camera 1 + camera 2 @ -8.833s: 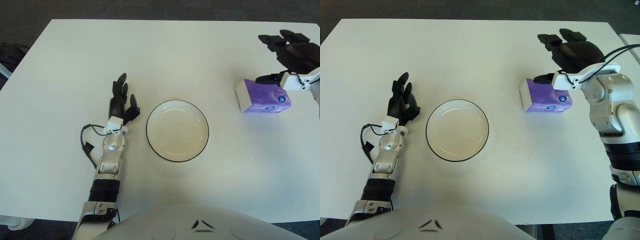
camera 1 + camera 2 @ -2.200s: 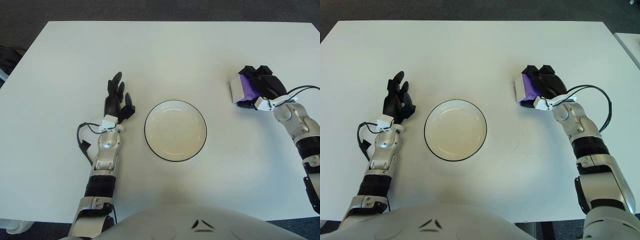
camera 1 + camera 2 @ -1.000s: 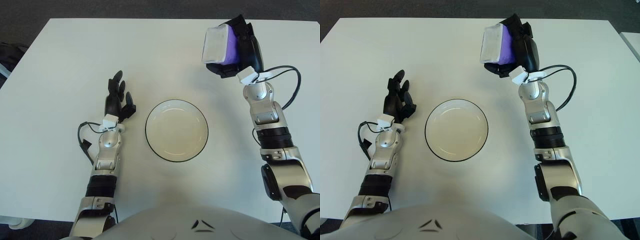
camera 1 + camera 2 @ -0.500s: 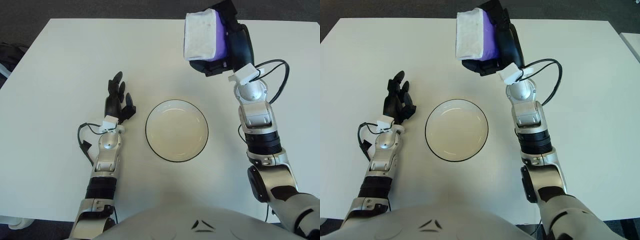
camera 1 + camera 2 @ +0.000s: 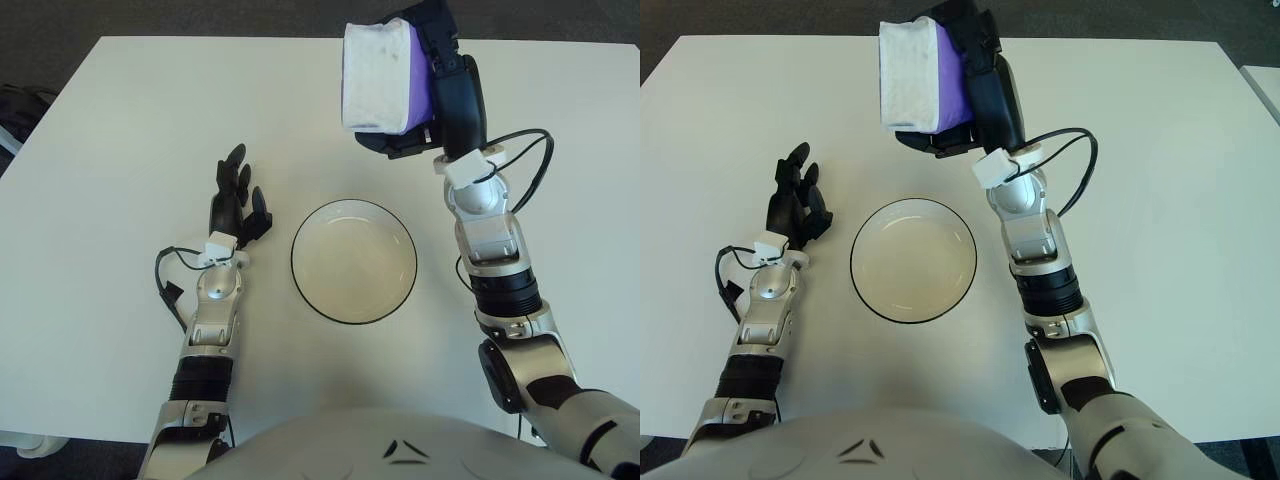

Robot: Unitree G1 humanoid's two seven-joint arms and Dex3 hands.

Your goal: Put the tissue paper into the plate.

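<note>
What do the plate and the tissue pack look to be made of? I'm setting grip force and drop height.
The plate: likely glazed ceramic, perhaps melamine; smooth cream surface with faint sheen and a thin dark rim. The tissue pack, held above the table in the right hand: seemingly soft purple plastic film, its white end showing a matte, slightly wrinkled face. The left hand shows left of the plate.
</note>
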